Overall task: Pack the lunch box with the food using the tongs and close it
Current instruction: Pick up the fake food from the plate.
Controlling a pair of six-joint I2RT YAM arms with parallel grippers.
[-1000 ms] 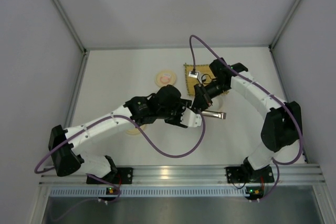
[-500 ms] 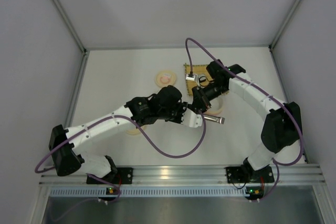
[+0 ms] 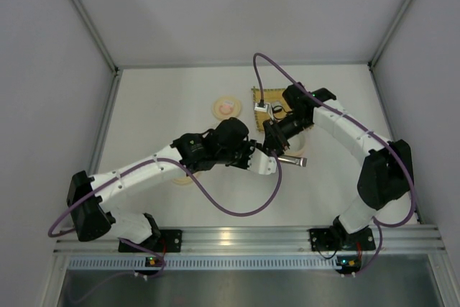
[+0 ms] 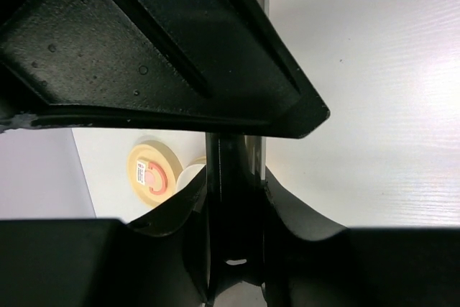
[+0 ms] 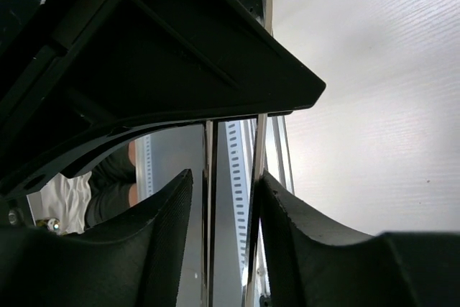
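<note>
**Two-arm handling of the tongs, centre of the overhead view.** Both arms are reaching inward over the white surface [image 3: 165,98] and are meeting just below the yellow woven mat [image 3: 272,94], which the right arm is partly covering. A round cream container [image 3: 228,108] is sitting to the mat's left.

The left gripper [image 4: 233,177] appears to be pinching the tongs [image 3: 293,161], jaws closed on the metal. The right gripper [image 5: 226,185] is straddling both tong arms with jaws parted, and a sliver of gap is showing beside one arm. The tongs' silvery end is pointing toward the right of the frame.

**Risks.** With only one firm hold, the tongs are liable to pivot or slip in the left jaws and end up skewed or dropped. The crowded grippers are also at risk of knocking each other. The food pieces are not showing in any view.
</note>
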